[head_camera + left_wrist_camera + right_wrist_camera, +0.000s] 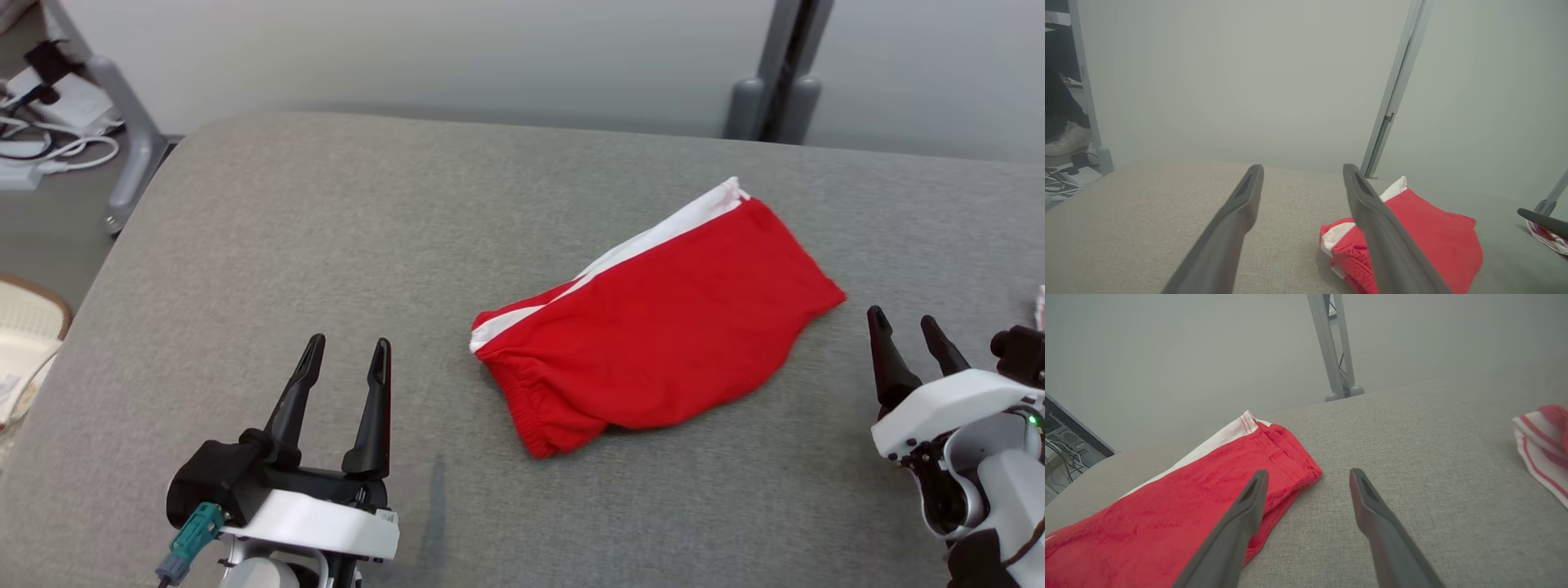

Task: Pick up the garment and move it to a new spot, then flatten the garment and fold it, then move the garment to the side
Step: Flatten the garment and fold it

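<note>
Head view, both arms at rest height above the grey padded table (326, 229). My left gripper (349, 341) and my right gripper (902, 315) both stand with jaws spread wide, and neither has anything between them.

The red garment (653, 327) lies flat on the table between the two grippers, nearer my right side. Its long axis runs on a diagonal: the gathered waistband (531, 412) is the near end and points toward my left gripper, and the white stripe (620, 249) follows the far edge up and away to my right. The hem corner (837, 298) is just beside my right fingertips, with a narrow strip of bare table showing between them. The gap from my left fingertips to the waistband is plainly wider.

Left wrist view: the garment sits ahead and to the right of my finger (1384, 228), which crosses in front of it. Right wrist view: it sits to the left, and my left-hand finger (1241, 522) overlaps the hem in the picture; I judge this to be overlap rather than contact.

A striped cloth (1539, 445) lies well apart on my far right.

Judgement: my right arm has the shorter reach and would take the hem end; my left would take the waistband end
</note>
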Robot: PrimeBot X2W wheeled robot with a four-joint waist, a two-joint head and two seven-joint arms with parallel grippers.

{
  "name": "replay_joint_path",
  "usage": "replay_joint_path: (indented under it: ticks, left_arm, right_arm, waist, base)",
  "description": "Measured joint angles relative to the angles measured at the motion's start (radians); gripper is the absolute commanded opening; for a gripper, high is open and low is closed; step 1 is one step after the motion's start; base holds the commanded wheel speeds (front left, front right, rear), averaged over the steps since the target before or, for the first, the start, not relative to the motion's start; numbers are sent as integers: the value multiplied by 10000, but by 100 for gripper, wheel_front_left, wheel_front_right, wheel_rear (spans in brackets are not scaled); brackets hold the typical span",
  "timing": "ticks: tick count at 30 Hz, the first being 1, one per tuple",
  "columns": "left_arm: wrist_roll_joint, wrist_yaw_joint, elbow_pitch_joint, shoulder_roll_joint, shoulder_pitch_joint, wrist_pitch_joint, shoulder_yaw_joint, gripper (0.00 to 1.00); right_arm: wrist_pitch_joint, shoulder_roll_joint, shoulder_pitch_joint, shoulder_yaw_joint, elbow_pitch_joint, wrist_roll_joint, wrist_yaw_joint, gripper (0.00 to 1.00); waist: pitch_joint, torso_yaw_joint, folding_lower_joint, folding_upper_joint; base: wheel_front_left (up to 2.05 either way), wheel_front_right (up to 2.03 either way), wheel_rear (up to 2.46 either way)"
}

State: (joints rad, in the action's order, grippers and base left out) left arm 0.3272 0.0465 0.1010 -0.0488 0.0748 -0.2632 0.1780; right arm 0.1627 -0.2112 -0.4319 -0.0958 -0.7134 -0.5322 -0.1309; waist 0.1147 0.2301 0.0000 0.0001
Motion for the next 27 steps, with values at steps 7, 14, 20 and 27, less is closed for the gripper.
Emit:
replay_joint_path:
  ticks: [7,14,20,27]
  left_arm:
    - [-25,-2,-67,-2,166,0,48,100]
    - [90,-94,-128,-4,198,0,182,100]
    - [190,-155,-180,-4,328,0,301,100]
    - [270,-232,-194,-2,418,0,428,100]
  right_arm:
    - [-675,-368,-986,-215,-1484,-1218,0,100]
    - [-920,-677,-1612,-353,-2775,-1793,2,100]
    - [-1198,-832,-2251,-529,-3379,-2113,0,100]
    - [-1271,-930,-2714,-809,-3741,-2416,0,62]
  waist:
    - [418,793,0,0]
    - [752,1511,0,0]
    - [1041,1855,0,0]
    - [1204,1961,0,0]
  base:
    - [0,0,0]
    - [0,0,0]
    - [0,0,0]
    - [0,0,0]
